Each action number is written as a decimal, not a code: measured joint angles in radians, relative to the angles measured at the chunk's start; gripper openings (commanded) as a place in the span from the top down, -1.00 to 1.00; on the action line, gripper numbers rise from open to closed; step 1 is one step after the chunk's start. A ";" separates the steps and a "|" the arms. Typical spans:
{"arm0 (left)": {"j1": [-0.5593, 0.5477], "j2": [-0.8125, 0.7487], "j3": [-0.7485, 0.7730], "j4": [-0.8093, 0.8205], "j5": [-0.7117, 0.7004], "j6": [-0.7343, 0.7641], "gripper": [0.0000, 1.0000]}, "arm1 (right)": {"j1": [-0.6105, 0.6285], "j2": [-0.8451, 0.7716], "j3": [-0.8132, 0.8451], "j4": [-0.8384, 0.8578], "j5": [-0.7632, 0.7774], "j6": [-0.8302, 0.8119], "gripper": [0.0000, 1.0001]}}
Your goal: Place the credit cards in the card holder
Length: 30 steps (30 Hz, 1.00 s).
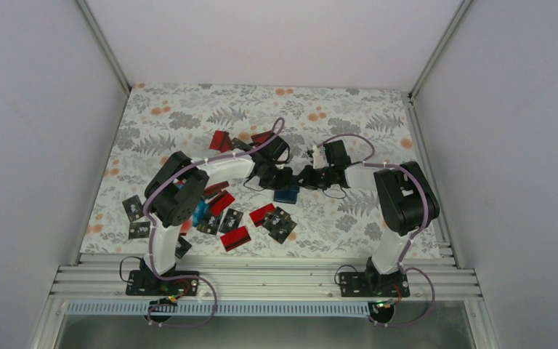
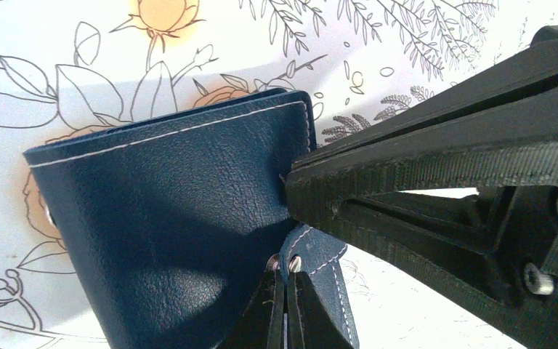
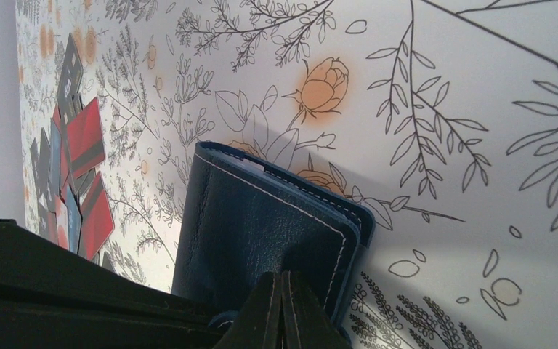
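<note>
The navy card holder [image 1: 287, 194] lies folded on the flowered table between my two grippers. In the left wrist view it fills the left half [image 2: 167, 218], and my left gripper [image 2: 285, 280] is shut on its snap tab [image 2: 323, 265]. My right gripper [image 3: 282, 283] is shut, its fingertips gripping the holder's edge between them. In the left wrist view the right gripper [image 2: 294, 185] meets the holder's right edge. Credit cards [image 1: 235, 238], mostly red with some black, lie scattered left of the holder. Some credit cards [image 3: 83, 145] show at the far left.
More cards lie behind the left arm [image 1: 220, 139] and near the table's left side [image 1: 137, 209]. The left arm's black body [image 3: 80, 298] fills the lower left of the right wrist view. White walls enclose the table [image 1: 363, 116] on three sides.
</note>
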 measured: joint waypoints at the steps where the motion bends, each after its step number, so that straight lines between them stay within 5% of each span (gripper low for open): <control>1: 0.002 0.000 0.000 -0.001 0.002 0.004 0.95 | 0.000 0.001 0.000 0.003 0.000 0.000 0.92; 18: 0.056 0.025 0.011 -0.014 0.086 0.055 0.95 | 0.000 0.014 0.007 0.021 -0.010 0.000 0.91; 30: 0.098 0.137 0.172 -0.180 0.204 0.090 0.95 | -0.002 0.018 0.007 0.034 -0.005 -0.001 0.92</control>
